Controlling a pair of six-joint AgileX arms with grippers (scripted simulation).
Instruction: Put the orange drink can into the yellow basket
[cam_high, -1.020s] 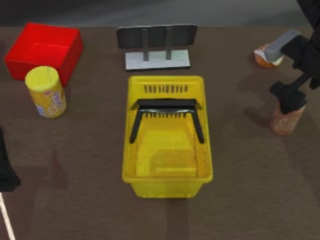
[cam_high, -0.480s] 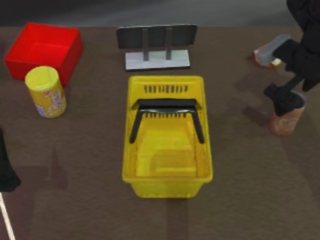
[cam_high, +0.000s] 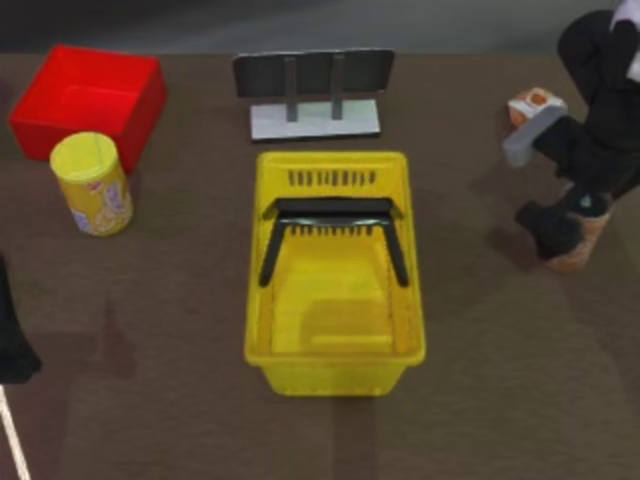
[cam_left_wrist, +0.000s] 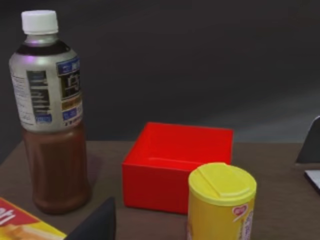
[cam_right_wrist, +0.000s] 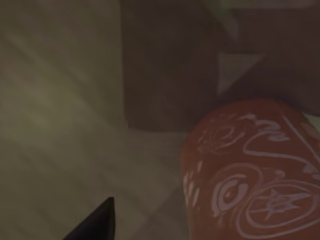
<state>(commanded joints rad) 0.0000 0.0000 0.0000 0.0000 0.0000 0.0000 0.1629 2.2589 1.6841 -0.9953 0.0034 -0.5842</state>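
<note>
The orange drink can (cam_high: 585, 240) stands upright at the table's right side, its top partly hidden under my right gripper (cam_high: 565, 225). In the right wrist view the can (cam_right_wrist: 255, 175) shows its pale swirl markings close up. One dark fingertip (cam_right_wrist: 100, 222) stands apart from it and the other finger is hidden. The right gripper is open around the can's upper part. The yellow basket (cam_high: 265, 300) sits mid-table with its black handles (cam_high: 330, 215) folded across it and nothing inside. My left gripper (cam_high: 10, 340) is parked open at the left edge.
A red bin (cam_high: 88, 95) and a yellow canister (cam_high: 90, 185) stand at the back left. A grey stand (cam_high: 313, 95) is behind the basket. A small orange-white box (cam_high: 535, 103) lies behind the can. The left wrist view shows a brown bottle (cam_left_wrist: 50, 110).
My right gripper has come down and shifted slightly left onto the can's top. The arm's grey link swung off the small box. The can and the left arm have stayed put.
</note>
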